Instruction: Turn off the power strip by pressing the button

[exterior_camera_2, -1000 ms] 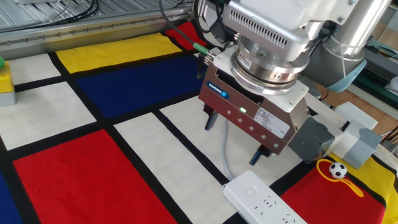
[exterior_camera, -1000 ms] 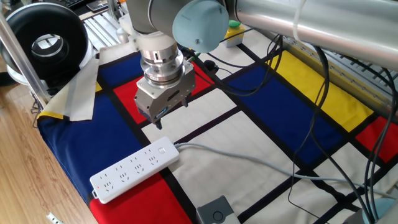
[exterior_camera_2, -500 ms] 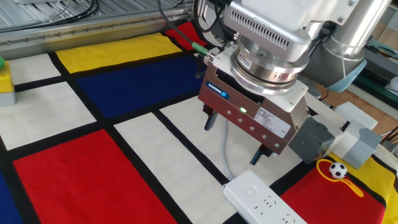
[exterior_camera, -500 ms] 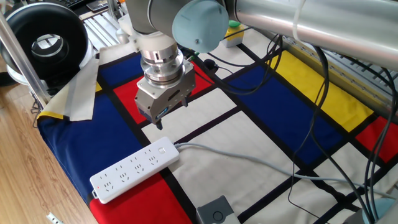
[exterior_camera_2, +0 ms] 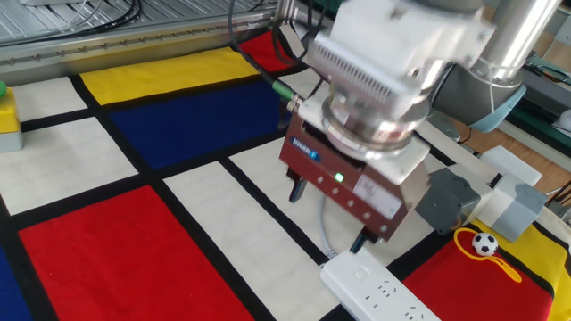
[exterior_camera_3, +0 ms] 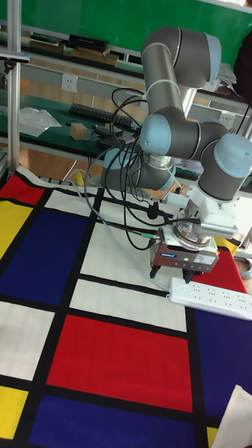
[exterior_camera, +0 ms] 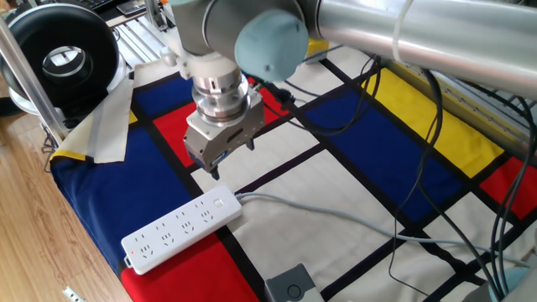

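- As one fixed view shows it, the power strip (exterior_camera: 180,228) lies flat on the chequered worktop (exterior_camera: 336,168). Its long axis runs from lower left to upper right in the picture. The socket rows fill the left and middle of the bar.
- At the strip's right end, past the last socket group, sits the button (exterior_camera: 220,202). It is a small flush white switch, hard to tell from the body around it. The pale grey cord (exterior_camera: 319,210) leaves this same end and trails off to the right.
- Above that end hangs the end effector (exterior_camera: 205,166), pointing downward and clear of the strip. From its tips the button lies lower and a little nearer the camera, close by. No contact is seen.
- In the other fixed view, the two fingers (exterior_camera_2: 297,187) stand visibly apart with nothing between them. The end effector is therefore spread open and holds nothing. The cord runs on the worktop beneath the gap.
- In the tall fixed view, the end effector is right above the strip's cord end.
- Judgement: the press turns on bringing one fingertip over the switch, not the gap between them. It calls for a short shift along the strip's axis toward the sockets, then a straight descent. With the fingers apart, they could straddle the narrow end and miss the switch.
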{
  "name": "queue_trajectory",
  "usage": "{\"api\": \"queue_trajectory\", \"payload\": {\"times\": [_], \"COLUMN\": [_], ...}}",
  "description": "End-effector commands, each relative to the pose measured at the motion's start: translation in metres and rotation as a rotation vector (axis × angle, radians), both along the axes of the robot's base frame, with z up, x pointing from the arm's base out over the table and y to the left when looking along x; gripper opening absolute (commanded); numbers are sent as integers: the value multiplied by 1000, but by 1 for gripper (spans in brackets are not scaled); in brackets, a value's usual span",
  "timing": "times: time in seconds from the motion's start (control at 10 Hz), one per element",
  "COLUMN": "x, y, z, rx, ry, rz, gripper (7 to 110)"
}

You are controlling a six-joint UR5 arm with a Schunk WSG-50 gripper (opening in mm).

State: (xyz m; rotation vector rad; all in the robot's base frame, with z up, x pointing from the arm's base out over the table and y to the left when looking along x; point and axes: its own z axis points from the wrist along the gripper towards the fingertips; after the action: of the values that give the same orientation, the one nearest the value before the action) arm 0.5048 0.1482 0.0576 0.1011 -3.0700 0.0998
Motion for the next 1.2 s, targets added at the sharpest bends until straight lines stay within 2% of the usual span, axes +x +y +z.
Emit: {"api": "queue_trajectory", "payload": {"times": [0.0,0.1,0.2,0.3,0.5,0.9,1.0,1.1], "x": [1,1,-3,-9,-19,-22,-21,-22], "y": [1,2,2,0,1,21,18,20], "z": [-13,-18,-25,-30,-30,-35,-35,-35], "rx": [9,12,3,-8,-1,50,40,44], "ry": [0,-1,-2,-1,-1,-1,-6,-3], "rz": [-31,-31,-40,-45,-45,-40,-38,-39], "gripper": [88,88,66,66,66,66,88,88]}}
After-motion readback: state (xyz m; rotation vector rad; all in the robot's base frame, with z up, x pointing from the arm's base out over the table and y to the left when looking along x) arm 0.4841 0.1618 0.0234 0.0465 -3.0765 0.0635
